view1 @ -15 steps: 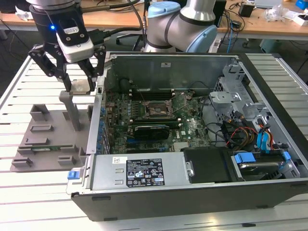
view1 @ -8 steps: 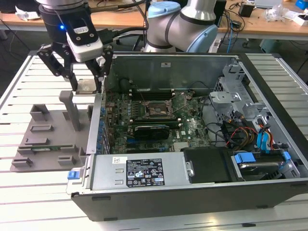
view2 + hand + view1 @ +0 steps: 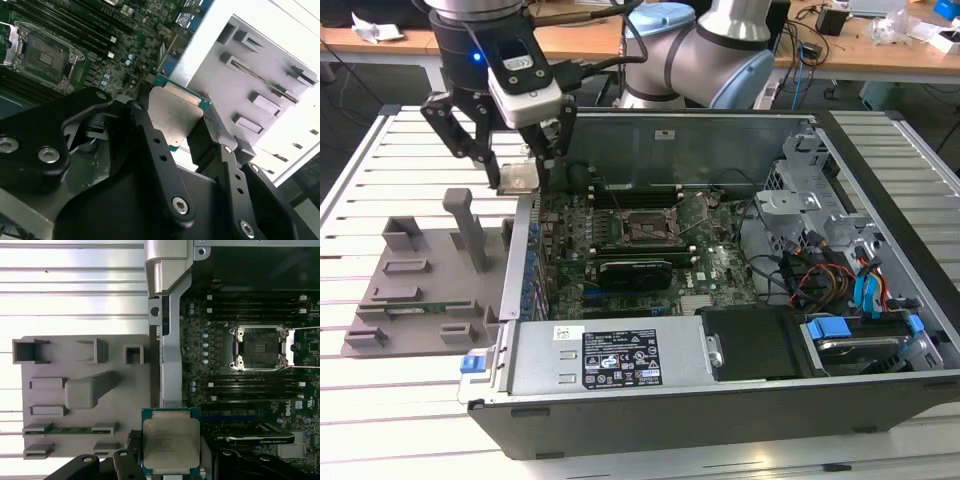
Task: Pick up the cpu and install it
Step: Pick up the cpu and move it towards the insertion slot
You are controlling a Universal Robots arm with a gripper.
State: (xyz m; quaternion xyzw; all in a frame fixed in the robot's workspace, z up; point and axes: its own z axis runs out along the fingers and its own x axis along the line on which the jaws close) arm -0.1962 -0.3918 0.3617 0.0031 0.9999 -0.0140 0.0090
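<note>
My gripper [image 3: 518, 181] is shut on the cpu [image 3: 517, 177], a small square chip with a silvery metal top. It hangs in the air over the computer case's wall [image 3: 525, 250] on the exterior view's left, between the grey tray [image 3: 420, 295] and the motherboard. In both wrist views the black fingers [image 3: 145, 125] clamp two opposite edges of the cpu [image 3: 172, 112] [image 3: 171, 442]. The open cpu socket [image 3: 645, 228] [image 3: 259, 347] [image 3: 42, 55] lies on the motherboard, apart from the chip, with its frame raised.
The grey plastic tray [image 3: 60, 390] with upright posts lies on the slatted white table [image 3: 380, 400] beside the case. Inside the case are memory slots [image 3: 255, 307], a card [image 3: 635, 270], cables [image 3: 820, 275] and drive bays [image 3: 860, 340]. Part of my own arm [image 3: 710, 60] stands behind the case.
</note>
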